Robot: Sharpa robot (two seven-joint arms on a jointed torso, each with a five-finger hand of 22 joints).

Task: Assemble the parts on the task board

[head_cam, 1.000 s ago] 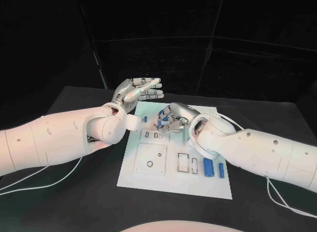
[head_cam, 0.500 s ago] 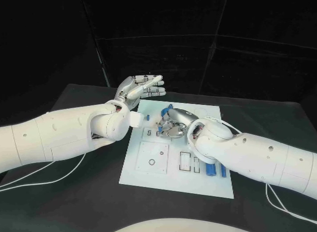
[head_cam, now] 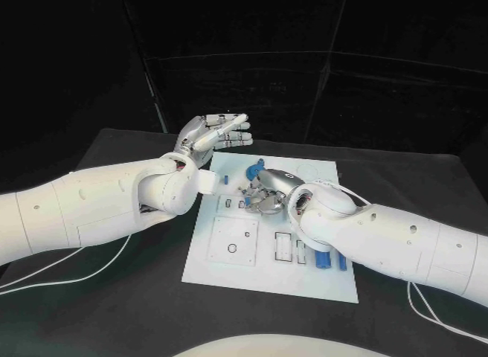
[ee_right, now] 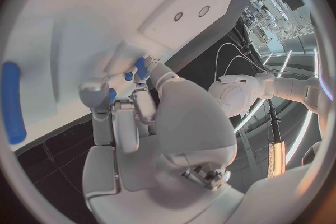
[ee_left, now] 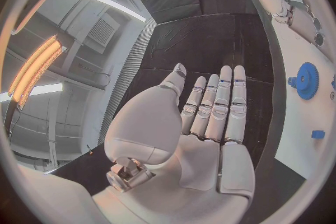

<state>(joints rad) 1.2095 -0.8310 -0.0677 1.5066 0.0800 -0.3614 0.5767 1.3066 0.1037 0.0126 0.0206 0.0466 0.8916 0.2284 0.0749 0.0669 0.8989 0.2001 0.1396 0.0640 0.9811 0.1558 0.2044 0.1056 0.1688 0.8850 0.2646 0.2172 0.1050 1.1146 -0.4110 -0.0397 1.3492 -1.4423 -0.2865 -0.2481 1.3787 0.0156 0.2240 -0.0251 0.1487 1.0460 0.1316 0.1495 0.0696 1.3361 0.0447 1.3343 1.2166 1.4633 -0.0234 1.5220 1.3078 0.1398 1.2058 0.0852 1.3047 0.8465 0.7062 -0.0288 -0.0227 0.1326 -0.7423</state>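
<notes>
Head view puts the white task board (head_cam: pixel 268 279) mid-frame; the left hand (head_cam: pixel 214 133) hovers flat and empty above its upper-left corner, while the right hand (head_cam: pixel 263 190) curls over small blue parts (ee_right: pixel 142 68), perhaps pinching one.

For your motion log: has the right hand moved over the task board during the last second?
Yes. The right hand has shifted slightly toward the task board's near end.
</notes>
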